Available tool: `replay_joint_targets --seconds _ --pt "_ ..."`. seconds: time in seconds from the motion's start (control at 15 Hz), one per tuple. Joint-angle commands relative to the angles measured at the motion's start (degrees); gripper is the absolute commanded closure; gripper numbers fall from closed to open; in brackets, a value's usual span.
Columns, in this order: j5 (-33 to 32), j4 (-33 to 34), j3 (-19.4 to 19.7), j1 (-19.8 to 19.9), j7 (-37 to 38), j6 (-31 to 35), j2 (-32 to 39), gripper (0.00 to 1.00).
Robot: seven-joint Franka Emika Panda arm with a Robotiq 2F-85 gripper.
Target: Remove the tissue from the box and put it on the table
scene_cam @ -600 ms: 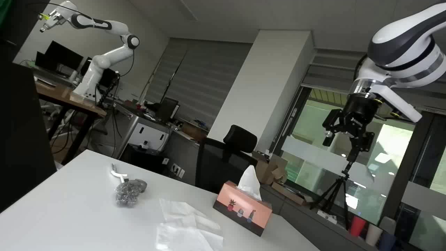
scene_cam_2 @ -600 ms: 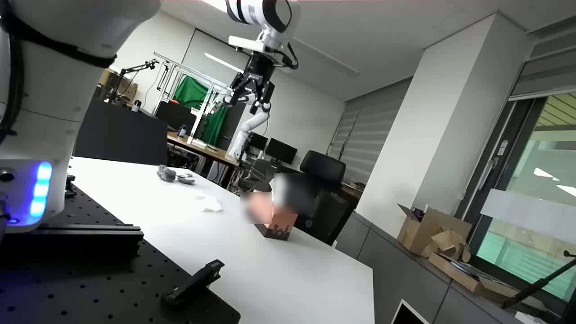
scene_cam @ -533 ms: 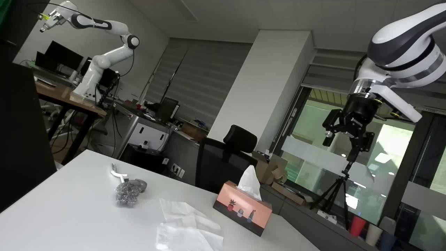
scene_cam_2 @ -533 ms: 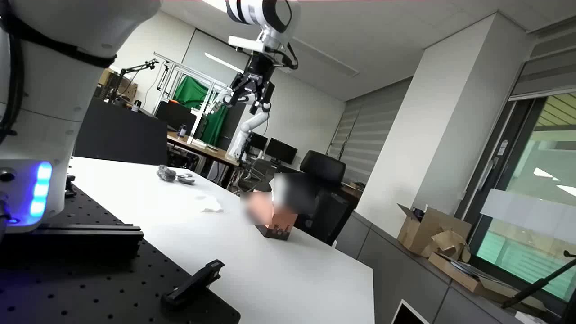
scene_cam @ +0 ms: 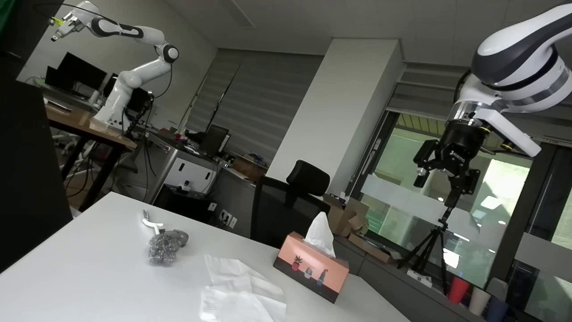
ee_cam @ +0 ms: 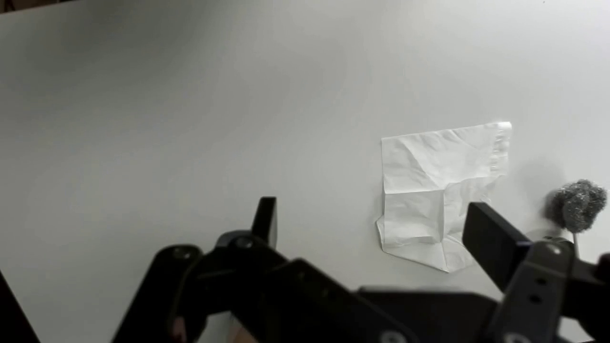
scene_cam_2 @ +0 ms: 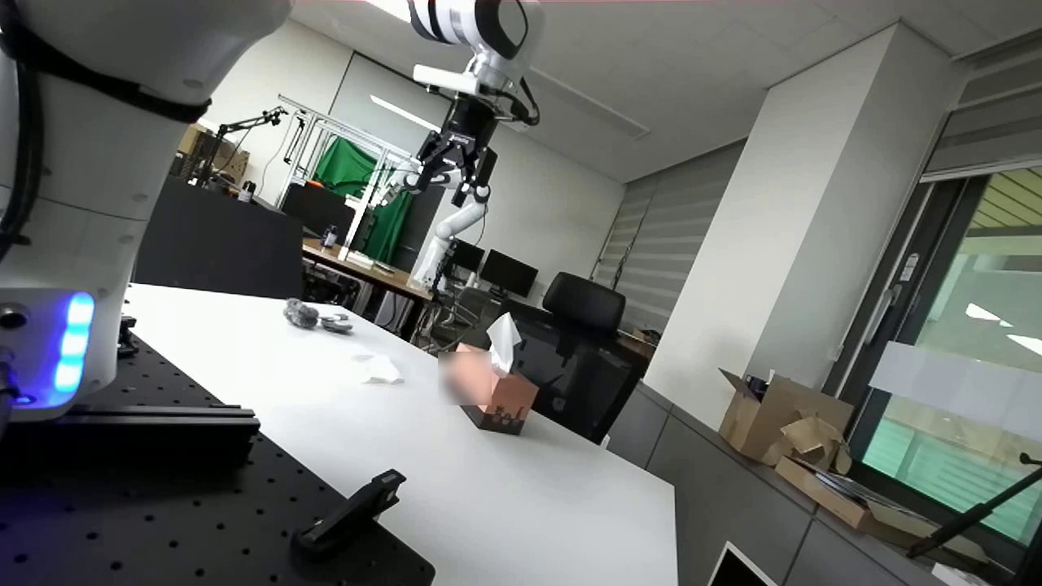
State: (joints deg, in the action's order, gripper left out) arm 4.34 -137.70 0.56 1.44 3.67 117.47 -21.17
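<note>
The pink and dark tissue box [scene_cam: 313, 264] stands on the white table [scene_cam: 107, 268]; it also shows in an exterior view, partly blurred [scene_cam_2: 509, 403]. A white tissue [scene_cam: 321, 233] stands up out of its top slot, also visible here [scene_cam_2: 503, 338]. Flat, creased white tissue [scene_cam: 243, 290] lies on the table beside the box; it shows in the wrist view [ee_cam: 419, 190] and an exterior view [scene_cam_2: 378, 370]. My gripper [scene_cam: 442, 190] is high above the table, open, with nothing between its fingers [ee_cam: 371, 207]. It also shows here [scene_cam_2: 442, 187].
A grey steel-wool ball [scene_cam: 163, 248] with a grey and white item [scene_cam: 154, 223] lies on the table, past the flat tissue from the box. A black office chair [scene_cam: 286, 210] stands behind the box. A black clamp [scene_cam_2: 350, 517] sits at the table's edge near the base plate.
</note>
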Motion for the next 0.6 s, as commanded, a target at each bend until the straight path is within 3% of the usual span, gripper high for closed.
replay_joint_targets --seconds 0.0,0.13,0.27,0.53 --pt "-0.03 0.09 0.07 -0.06 0.01 -0.12 0.01 0.0" --pt "-0.03 0.09 0.07 -0.06 0.01 -0.12 0.01 0.0" --pt "-2.52 1.03 0.1 0.97 0.02 5.8 1.77 0.0" --pt "-7.28 4.18 -0.14 3.46 4.19 24.13 7.82 0.0"
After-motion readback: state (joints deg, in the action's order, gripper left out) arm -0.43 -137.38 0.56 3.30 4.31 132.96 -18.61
